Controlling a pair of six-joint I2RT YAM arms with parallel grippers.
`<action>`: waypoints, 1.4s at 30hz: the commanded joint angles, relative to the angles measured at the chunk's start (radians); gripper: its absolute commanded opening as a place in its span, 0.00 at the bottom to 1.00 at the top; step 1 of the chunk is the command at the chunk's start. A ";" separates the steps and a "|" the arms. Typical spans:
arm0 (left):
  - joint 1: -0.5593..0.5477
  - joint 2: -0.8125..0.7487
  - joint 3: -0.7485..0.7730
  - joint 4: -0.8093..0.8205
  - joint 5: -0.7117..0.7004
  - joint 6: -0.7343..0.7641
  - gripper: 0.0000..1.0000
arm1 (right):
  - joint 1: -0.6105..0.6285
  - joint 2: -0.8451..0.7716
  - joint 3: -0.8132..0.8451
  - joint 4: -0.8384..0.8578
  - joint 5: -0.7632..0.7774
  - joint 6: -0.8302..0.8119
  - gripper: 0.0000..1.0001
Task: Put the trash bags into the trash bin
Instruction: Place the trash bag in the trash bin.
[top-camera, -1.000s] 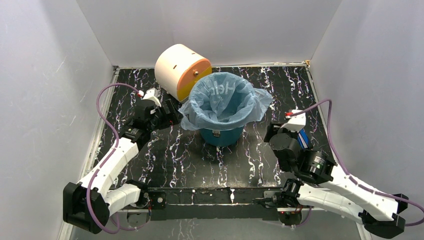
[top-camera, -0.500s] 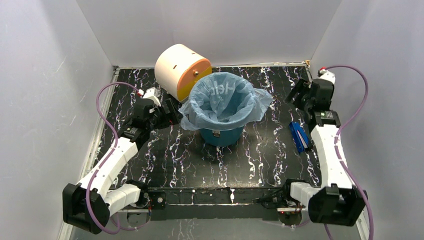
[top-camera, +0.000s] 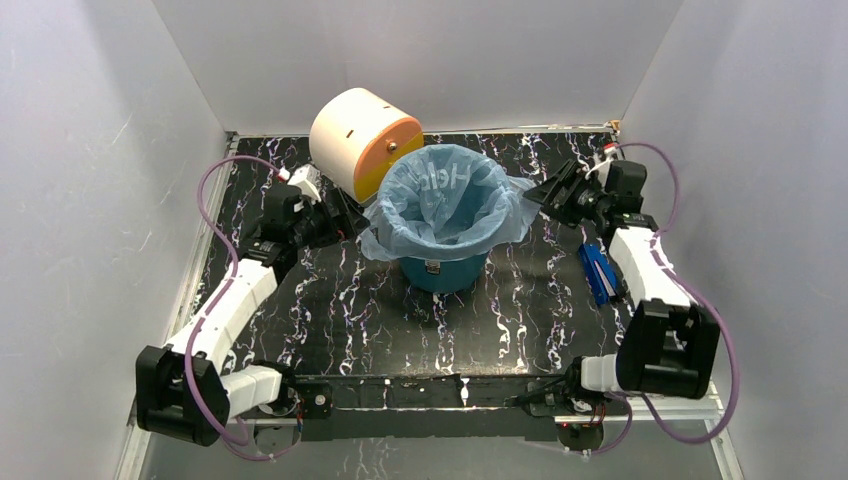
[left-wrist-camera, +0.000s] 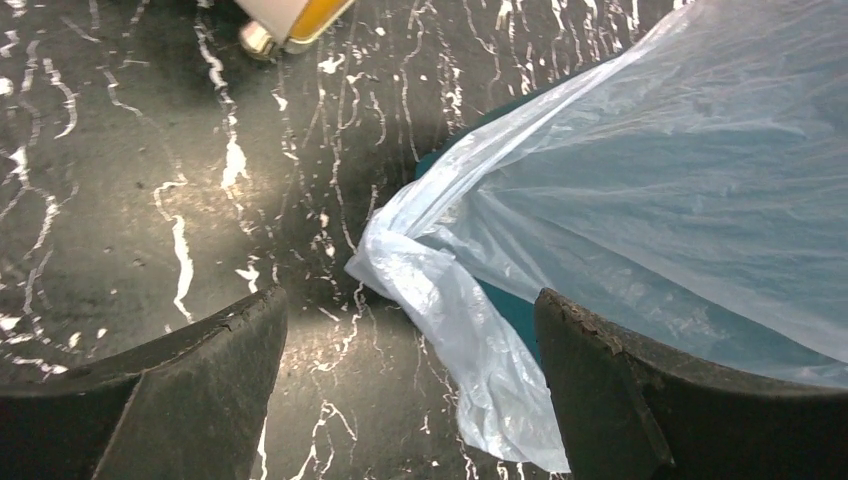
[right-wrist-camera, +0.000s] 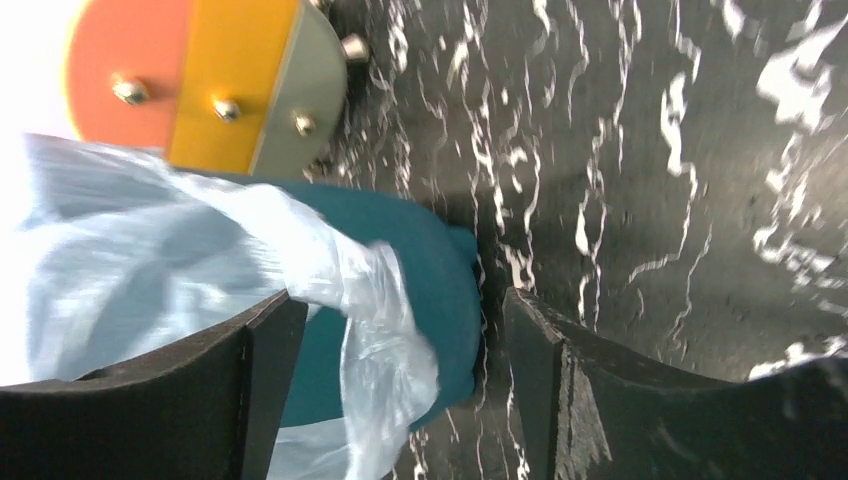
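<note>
The pale blue trash bag (top-camera: 447, 195) lines the teal trash bin (top-camera: 443, 272) at the table's middle, its rim folded out over the bin's edge, white lettering inside. My left gripper (top-camera: 345, 222) stands open just left of the bin, and a hanging flap of the bag (left-wrist-camera: 455, 300) lies between its jaws, with a strip of the bin's teal wall (left-wrist-camera: 515, 310) behind. My right gripper (top-camera: 545, 195) is open at the bin's right rim. In the right wrist view the bag's edge (right-wrist-camera: 385, 330) and the teal bin wall (right-wrist-camera: 445, 290) sit between its jaws.
A cream and orange drum-shaped box (top-camera: 362, 142) lies behind the bin at the back left, close to the left gripper. A small dark blue flat object (top-camera: 597, 272) rests on the black marbled table (top-camera: 400, 330) under the right arm. White walls close in on three sides.
The right arm swung from the near right up to the back right, then inward to the bin's right rim, uncovering the dark blue object. The left gripper edged slightly back and up beside the bin.
</note>
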 joint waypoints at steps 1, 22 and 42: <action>0.004 0.028 0.000 0.079 0.121 0.015 0.90 | -0.011 0.058 -0.093 0.114 -0.149 0.085 0.80; 0.004 0.084 -0.138 0.253 0.154 0.001 0.86 | -0.086 -0.180 -0.299 0.211 -0.044 0.299 0.83; 0.003 0.256 -0.269 0.492 0.276 -0.107 0.71 | 0.049 0.196 -0.215 0.079 -0.191 0.087 0.73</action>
